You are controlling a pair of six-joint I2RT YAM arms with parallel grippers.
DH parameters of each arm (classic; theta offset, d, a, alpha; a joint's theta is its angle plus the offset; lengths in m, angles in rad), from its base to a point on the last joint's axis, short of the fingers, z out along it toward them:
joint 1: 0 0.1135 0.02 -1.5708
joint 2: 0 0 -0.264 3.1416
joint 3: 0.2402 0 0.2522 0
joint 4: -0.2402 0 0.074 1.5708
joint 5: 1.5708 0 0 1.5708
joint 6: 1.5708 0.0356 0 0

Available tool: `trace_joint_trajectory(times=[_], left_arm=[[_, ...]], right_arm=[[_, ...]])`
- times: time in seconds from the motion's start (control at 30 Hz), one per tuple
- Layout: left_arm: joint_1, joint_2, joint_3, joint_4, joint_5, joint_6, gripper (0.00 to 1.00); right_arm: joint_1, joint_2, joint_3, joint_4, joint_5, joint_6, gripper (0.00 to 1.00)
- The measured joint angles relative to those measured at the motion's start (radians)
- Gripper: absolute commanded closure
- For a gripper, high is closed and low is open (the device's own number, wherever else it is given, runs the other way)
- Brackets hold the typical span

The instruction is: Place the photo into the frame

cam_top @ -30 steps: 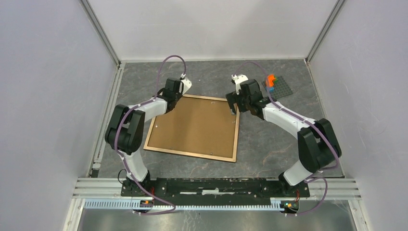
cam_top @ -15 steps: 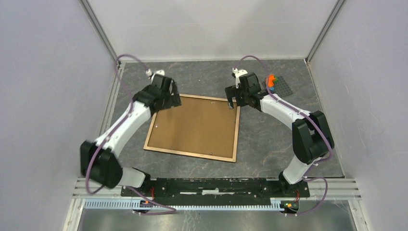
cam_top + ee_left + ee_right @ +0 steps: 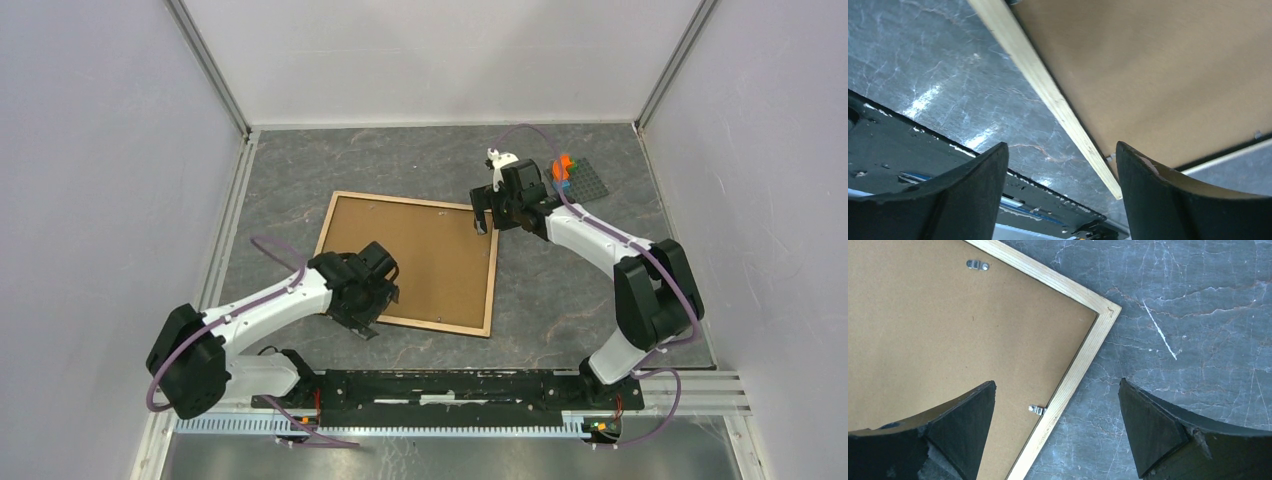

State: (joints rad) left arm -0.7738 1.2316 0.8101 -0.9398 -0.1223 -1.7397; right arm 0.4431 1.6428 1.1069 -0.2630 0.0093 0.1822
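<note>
While both tools hang spread and empty, the left tool (image 3: 1062,150) above its near edge and the right tool (image 3: 1058,382) above its far right corner, the frame (image 3: 410,260) lies flat on the tabletop (image 3: 570,290) with the backing panel (image 3: 923,315) facing up. I judge it light, stiff and slippery, so I'd pinch the thin rim. I see no photo.

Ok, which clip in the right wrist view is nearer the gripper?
The clip seen between the open right gripper's fingers, at the frame's rim; the other clip lies farther off.
</note>
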Motion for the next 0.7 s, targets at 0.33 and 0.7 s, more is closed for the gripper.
trace_joint_trajectory(times=[0.33,0.7], left_arm=[[-0.001,-0.01,-0.207,0.141,0.026,-0.223,0.25],[0.029,-0.011,-0.242,0.255,0.008,-0.242,0.8]], right_arm=[[0.0,-0.026,-0.024,0.002,-0.014,0.0,0.02],[0.0,-0.027,-0.038,0.006,-0.036,0.005,0.03]])
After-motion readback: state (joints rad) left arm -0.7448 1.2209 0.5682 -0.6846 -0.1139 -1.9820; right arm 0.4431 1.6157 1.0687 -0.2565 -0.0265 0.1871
